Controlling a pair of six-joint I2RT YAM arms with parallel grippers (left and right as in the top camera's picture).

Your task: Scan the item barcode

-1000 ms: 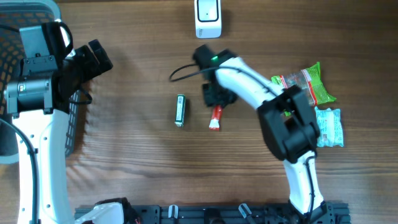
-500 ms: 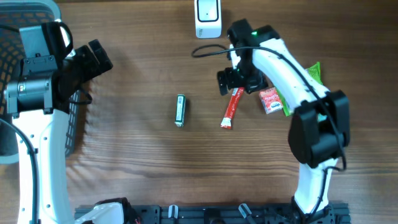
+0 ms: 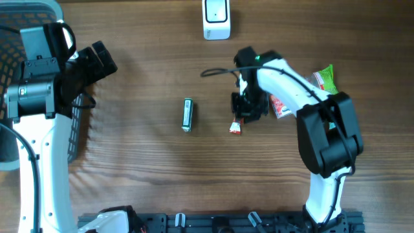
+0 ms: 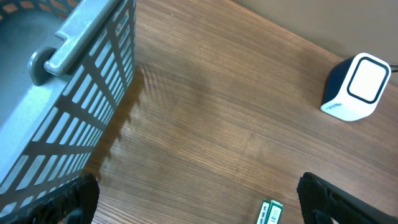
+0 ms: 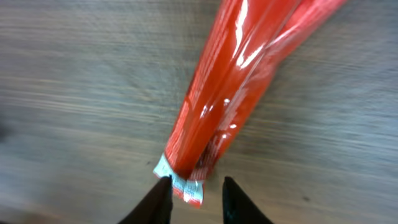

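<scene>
A red stick packet lies on the wooden table; in the overhead view only its lower end shows under my right gripper. In the right wrist view, my right gripper straddles the packet's white-edged end: the left finger touches it and a gap remains at the right finger. A white barcode scanner stands at the table's far edge, also visible in the left wrist view. My left gripper hangs wide open by the basket with nothing between its fingers.
A small green pack lies left of the red packet, seen too in the left wrist view. A grey mesh basket stands at the far left. A red snack pack lies partly under my right arm and a green one beyond it.
My right gripper swung toward the scanner, then came back down over the red packet's lower end, opening wide and narrowing again. The packet shifted right. The left arm stayed still.
</scene>
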